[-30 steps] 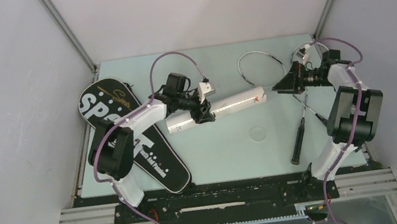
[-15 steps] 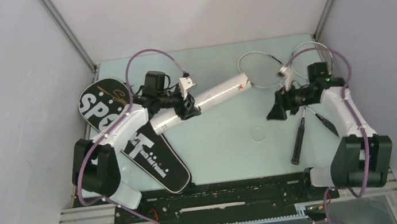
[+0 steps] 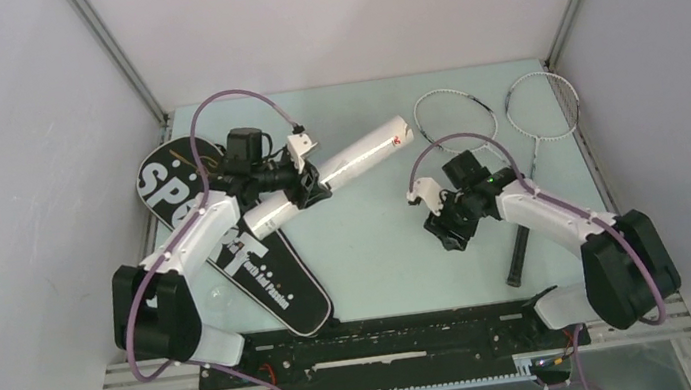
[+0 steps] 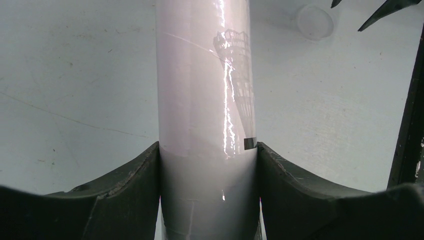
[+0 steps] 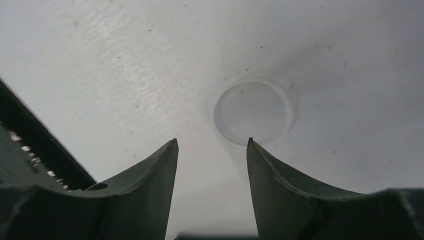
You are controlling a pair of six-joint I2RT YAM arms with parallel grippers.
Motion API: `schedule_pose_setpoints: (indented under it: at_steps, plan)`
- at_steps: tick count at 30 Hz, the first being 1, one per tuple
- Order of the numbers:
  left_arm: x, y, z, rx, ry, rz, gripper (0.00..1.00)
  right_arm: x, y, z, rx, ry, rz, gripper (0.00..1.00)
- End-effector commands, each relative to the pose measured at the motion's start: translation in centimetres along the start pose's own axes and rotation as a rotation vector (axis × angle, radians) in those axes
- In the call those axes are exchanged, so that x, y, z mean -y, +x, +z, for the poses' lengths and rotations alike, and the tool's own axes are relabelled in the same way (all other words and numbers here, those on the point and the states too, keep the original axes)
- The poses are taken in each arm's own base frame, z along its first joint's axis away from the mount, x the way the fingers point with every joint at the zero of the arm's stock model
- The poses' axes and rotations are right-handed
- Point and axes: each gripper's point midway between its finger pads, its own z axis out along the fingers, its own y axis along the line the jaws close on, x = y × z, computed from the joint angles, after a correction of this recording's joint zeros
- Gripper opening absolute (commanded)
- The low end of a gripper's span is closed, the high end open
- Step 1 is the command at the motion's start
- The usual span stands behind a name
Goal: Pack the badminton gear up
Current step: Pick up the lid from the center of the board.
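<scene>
My left gripper [image 3: 308, 186] is shut on the long white tube [image 3: 357, 158], which slants from above the bag toward the back centre. In the left wrist view the tube [image 4: 205, 90] fills the gap between the fingers of the left gripper [image 4: 207, 150]. The black "SPORT" bag [image 3: 260, 267] lies flat at the left. Two racquets lie at the back right: both heads [image 3: 446, 92] and one black handle [image 3: 517, 255] show. My right gripper [image 3: 448, 234] is open and empty, just above the table. No shuttlecocks are in view.
A small clear round lid [image 5: 252, 112] lies on the table just ahead of the right gripper [image 5: 211, 142]; it also shows in the left wrist view [image 4: 314, 21]. White enclosure walls stand on three sides. The black rail [image 3: 392, 345] runs along the near edge.
The left arm has swung the tube to the left and toward the back. The right arm has left the racquets and moved left and nearer, down over the clear lid.
</scene>
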Motion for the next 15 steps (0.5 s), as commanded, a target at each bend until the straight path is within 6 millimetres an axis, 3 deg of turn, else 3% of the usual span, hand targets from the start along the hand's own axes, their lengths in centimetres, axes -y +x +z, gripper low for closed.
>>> schedule_pose_setpoints:
  at_steps: [1,15]
  plan:
    - [0.4,-1.9,-1.1,0.065,-0.009,0.031,0.37,1.4,-0.2,1.6,-0.051,0.087,-0.068,0.61]
    - [0.2,-1.8,-1.0,0.076,-0.012,0.022,0.37,0.7,1.1,3.9,-0.133,0.026,-0.134,0.53]
